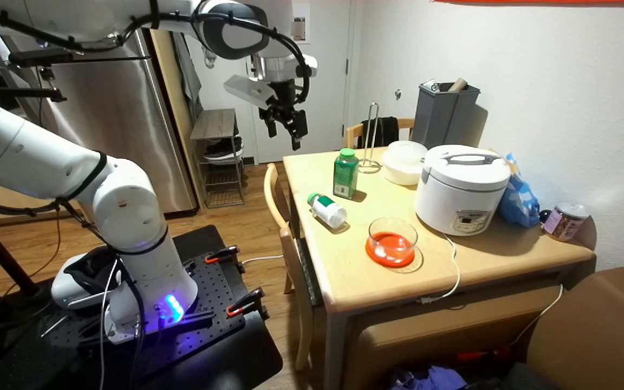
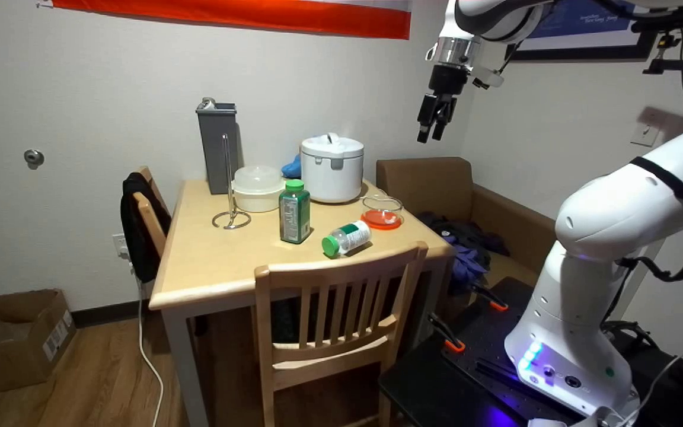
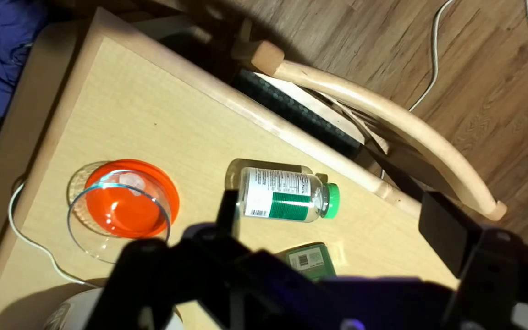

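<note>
Your hand (image 3: 332,211) hangs spread wide, higher than the lying supplement bottle (image 3: 277,196); likely best close across its width, clear of the upright green bottle (image 3: 310,262) near it

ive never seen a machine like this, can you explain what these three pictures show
The big white thing is a robot arm, ending in a two-fingered gripper. Two pictures come from cameras standing outside the robot; the downward one comes from a camera on its wrist, so dark fingers block part of it. On the pale table are a clear bottle on its side, an upright green bottle, a glass bowl on a red disc, and a white rice cooker. The gripper hangs in the air, open, holding nothing.
</note>
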Robot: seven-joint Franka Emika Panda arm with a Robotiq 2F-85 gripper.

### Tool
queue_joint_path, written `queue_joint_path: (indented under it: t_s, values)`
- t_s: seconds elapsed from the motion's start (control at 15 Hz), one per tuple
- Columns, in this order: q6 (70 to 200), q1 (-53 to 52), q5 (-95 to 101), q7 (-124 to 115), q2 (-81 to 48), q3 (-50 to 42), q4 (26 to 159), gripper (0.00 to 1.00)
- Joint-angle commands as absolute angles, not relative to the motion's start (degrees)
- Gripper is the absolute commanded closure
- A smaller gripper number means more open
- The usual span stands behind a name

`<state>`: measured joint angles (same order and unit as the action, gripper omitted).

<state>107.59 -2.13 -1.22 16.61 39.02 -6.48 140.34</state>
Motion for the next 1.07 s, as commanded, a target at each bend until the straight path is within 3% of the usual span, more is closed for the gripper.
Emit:
queue_joint_path:
  t_s: [0.0,0.47,1.0]
  values:
    - [108.54,-4.02,-2.34,17.42,36.65,-5.37,139.17,0.0]
    - [112.1,-8.61,-3.34,21.19,28.34,-3.77,138.09,0.0]
    - [109.77,-8.94,-3.28,43.19,21.92,-7.22,136.78,0.0]
